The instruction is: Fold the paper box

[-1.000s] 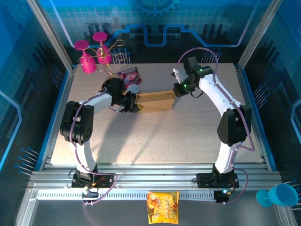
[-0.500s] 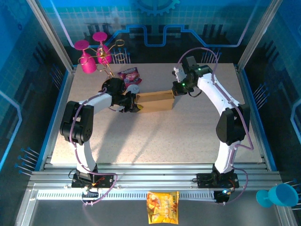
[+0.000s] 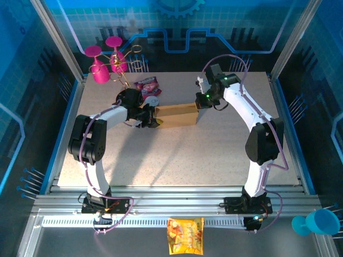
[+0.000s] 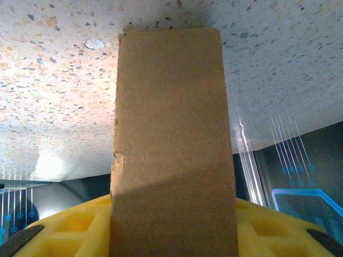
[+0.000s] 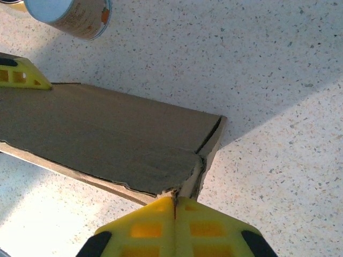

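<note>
Left gripper and right gripper, each tight on opposite ends of the paper box.

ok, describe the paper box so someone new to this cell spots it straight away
On the speckled table, look at the far half. The paper box is the long, plain brown cardboard shape lying there, with the left gripper at one end and the right gripper at the other. Unlike the pink packet behind it, it is unprinted.
</note>
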Available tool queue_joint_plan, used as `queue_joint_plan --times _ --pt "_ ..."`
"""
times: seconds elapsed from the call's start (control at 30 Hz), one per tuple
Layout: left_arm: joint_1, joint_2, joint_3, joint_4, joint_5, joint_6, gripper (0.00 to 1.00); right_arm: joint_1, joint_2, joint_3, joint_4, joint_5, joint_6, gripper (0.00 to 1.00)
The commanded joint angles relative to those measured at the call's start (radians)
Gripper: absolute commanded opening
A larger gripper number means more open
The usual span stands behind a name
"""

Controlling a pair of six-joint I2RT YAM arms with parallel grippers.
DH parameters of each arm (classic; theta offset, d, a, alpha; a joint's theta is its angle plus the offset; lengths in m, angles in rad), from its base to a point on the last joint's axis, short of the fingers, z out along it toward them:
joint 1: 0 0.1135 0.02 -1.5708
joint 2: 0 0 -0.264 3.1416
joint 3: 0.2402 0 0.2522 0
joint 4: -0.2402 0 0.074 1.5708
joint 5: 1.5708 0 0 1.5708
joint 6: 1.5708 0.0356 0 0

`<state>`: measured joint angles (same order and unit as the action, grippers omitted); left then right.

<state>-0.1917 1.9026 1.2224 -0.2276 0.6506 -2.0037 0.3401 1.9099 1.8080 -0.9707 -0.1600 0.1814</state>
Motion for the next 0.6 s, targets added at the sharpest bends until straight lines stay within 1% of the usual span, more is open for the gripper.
queue_joint_plan --times 0.0,0.27,0.57 --pt "-0.003 -0.015 0.013 -0.024 -0.013 -0.287 0.0 0.033 -0.014 -0.033 0.02 -0.02 -0.01 0.0" --pt "-0.003 -0.018 0.014 -0.022 -0.012 -0.293 0.0 0.049 -0.134 -0.257 0.225 0.049 -0.109 0.0" --pt "-0.002 -0.019 0.01 -0.02 -0.014 -0.3 0.0 0.052 -0.164 -0.341 0.295 0.089 -0.175 0.0"
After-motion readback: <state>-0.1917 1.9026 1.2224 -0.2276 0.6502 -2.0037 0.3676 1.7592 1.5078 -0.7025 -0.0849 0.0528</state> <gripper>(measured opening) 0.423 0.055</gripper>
